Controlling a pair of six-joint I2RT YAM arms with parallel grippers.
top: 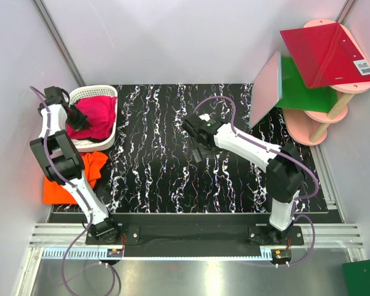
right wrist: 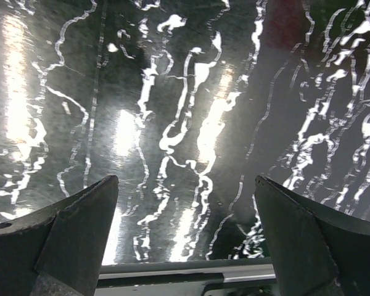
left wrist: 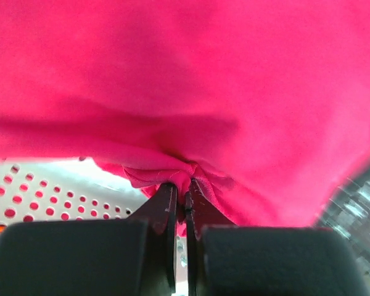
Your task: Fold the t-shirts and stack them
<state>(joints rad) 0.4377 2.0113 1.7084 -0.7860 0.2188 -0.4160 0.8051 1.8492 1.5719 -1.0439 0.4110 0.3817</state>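
The hot pink t-shirt (top: 94,116) lies bunched in a white perforated basket (top: 98,94) at the table's back left. My left gripper (top: 79,117) is over the basket, shut on a pinched fold of the pink shirt (left wrist: 191,92), which fills the left wrist view above the fingers (left wrist: 166,203). The bright orange t-shirt (top: 65,185) lies crumpled at the table's left edge, partly under the left arm. My right gripper (top: 196,140) is open and empty over the middle of the black marbled mat (right wrist: 185,123), its fingers (right wrist: 80,222) wide apart.
The black mat with white veins (top: 172,172) covers the table. At the back right a pink tiered stand (top: 324,117) holds stiff red (top: 327,52) and green (top: 302,86) panels, with a pale panel (top: 266,89) leaning beside it. Grey walls close in on both sides.
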